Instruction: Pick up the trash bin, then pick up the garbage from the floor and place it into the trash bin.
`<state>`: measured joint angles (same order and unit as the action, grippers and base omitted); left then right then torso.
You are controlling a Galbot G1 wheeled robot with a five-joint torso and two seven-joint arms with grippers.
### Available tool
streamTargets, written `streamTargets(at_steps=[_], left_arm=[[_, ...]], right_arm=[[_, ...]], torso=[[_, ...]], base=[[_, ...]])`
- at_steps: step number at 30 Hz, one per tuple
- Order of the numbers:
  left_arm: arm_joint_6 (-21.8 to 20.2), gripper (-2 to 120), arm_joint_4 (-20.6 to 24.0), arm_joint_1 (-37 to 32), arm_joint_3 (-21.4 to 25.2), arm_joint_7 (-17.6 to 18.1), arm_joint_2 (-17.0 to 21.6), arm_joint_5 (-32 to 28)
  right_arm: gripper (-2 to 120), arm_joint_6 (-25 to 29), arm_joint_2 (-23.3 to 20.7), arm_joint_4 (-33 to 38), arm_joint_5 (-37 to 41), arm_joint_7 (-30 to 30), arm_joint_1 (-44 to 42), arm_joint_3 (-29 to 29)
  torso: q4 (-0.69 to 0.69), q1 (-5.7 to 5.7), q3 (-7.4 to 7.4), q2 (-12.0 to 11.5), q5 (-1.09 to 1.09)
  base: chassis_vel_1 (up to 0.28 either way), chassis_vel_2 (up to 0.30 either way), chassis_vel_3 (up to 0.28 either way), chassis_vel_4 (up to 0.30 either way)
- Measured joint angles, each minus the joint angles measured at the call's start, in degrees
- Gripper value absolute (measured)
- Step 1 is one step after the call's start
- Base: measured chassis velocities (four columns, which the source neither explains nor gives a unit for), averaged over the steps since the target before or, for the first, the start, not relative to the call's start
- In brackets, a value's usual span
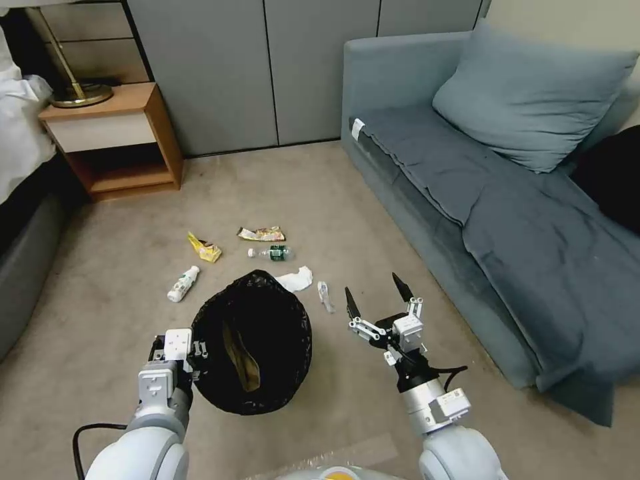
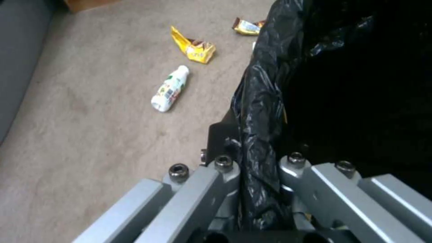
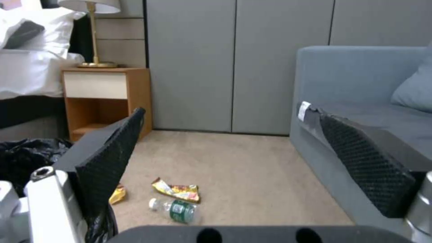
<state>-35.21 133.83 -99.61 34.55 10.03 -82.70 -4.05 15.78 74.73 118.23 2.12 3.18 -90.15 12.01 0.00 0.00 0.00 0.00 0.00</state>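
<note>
Bin is held off the carpet by the L gripper, fingers clamped on its bagged rim. R gripper is raised beside it, fingers spread wide, nothing held. Litter is scattered past the bin: bottle, wrapper, tissue.

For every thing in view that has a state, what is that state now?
Trash bin: held off the carpet at its rim, something tan inside.
Left claw: shut on the bin's rim.
Right claw: open, empty.
White bottle: lying on carpet.
Clear bottle: lying on carpet.
</note>
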Motion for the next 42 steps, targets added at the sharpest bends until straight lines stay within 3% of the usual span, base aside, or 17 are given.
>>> streamTargets(at_steps=[14,29,31,32,35,42], left_arm=[[0.03,3,0.34,-0.15,0.24,-0.09,0.18,0.01],[0.03,3,0.43,-0.04,0.33,-0.17,0.34,-0.06],[0.03,3,0.43,0.08,0.35,-0.17,0.22,-0.03],[0.03,3,0.43,0.08,0.35,-0.17,0.22,-0.03],[0.03,3,0.12,0.26,0.15,-0.17,-0.30,0.14],[0.03,3,-0.52,0.54,0.16,-0.17,-0.75,0.39]], right_arm=[[95,0.30,-0.21,0.27,-0.20,-0.40,0.24,-0.08],[96,-0.62,-1.67,0.26,-0.45,-0.54,2.77,-0.10],[96,-5.68,-3.73,0.92,0.06,-0.73,4.01,-0.26],[96,-5.68,-3.73,0.92,0.06,-0.73,4.01,-0.26],[100,-17.46,-9.21,2.11,5.22,-0.64,6.47,-1.59],[102,-27.07,-13.78,0.11,12.97,-0.45,11.11,-3.26]], torso=[[0.00,0.01,0.00,0.00,-0.01],[0.00,0.00,0.00,0.00,0.00],[0.01,0.00,0.00,0.00,0.00],[0.01,0.00,0.00,0.00,0.00],[0.00,0.00,0.00,0.00,-0.01],[0.01,0.00,0.00,0.00,0.00]], base=[[-0.122,0.123,0.116,-0.116],[-0.007,0.007,0.008,-0.007],[0.000,0.000,0.000,0.000],[0.000,0.000,0.000,0.000],[0.000,0.000,0.000,0.000],[0.000,0.000,0.000,0.000]])
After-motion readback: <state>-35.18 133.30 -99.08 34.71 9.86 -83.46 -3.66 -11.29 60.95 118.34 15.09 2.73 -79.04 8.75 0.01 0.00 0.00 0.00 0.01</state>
